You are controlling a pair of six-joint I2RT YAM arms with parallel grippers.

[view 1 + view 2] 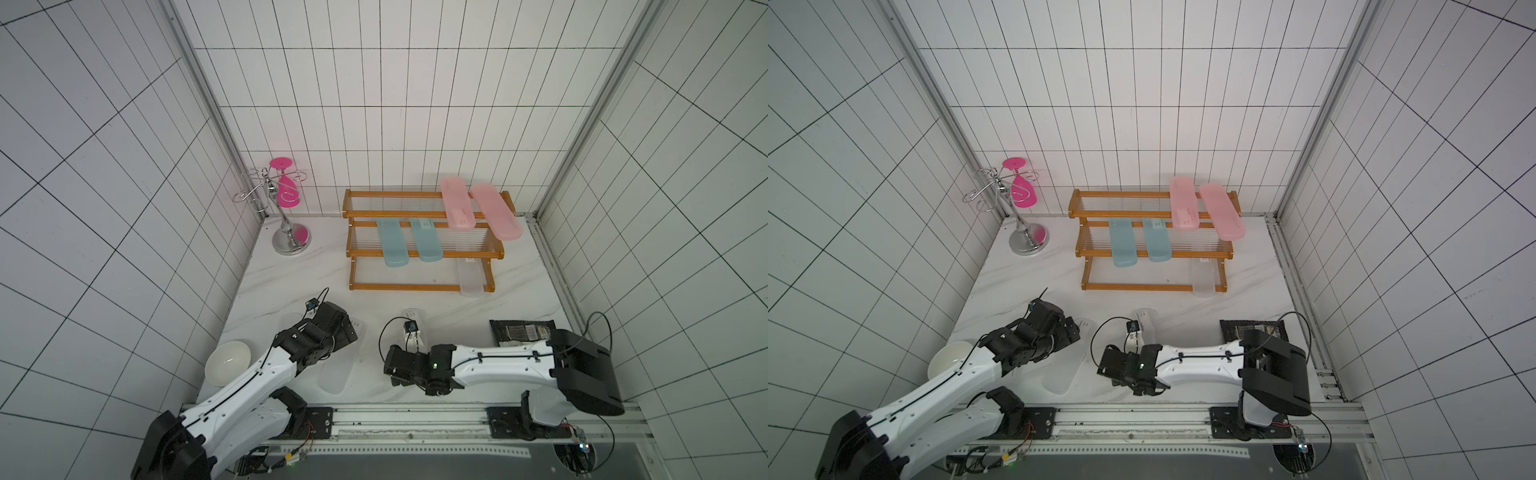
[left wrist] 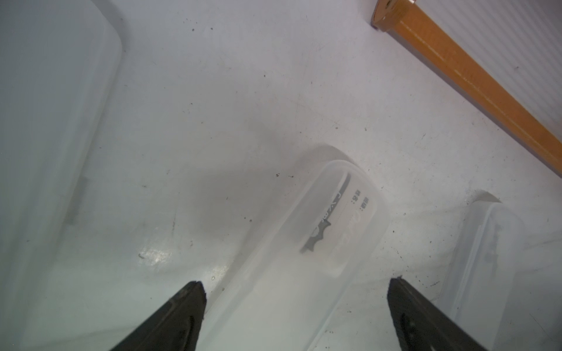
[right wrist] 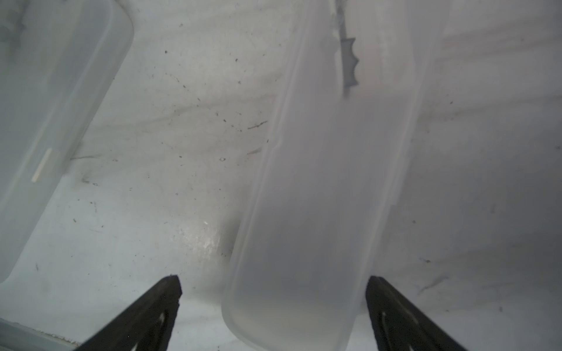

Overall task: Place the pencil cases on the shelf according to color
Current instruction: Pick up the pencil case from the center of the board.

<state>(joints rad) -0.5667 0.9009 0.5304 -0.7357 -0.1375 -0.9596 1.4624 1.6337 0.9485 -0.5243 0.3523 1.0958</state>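
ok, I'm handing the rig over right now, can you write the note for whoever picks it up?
Grippers: the left gripper is open, jaws either side of a clear case lying on the table, not closed on it. The right gripper is open, straddling a second clear case, also not gripped.
Done: on the shelf, two pink cases on the top tier, two teal cases on the middle tier, one shelved clear case on the bottom tier.
Left: the two straddled cases plus a third clear case beside the left arm, probably all for the bottom tier.
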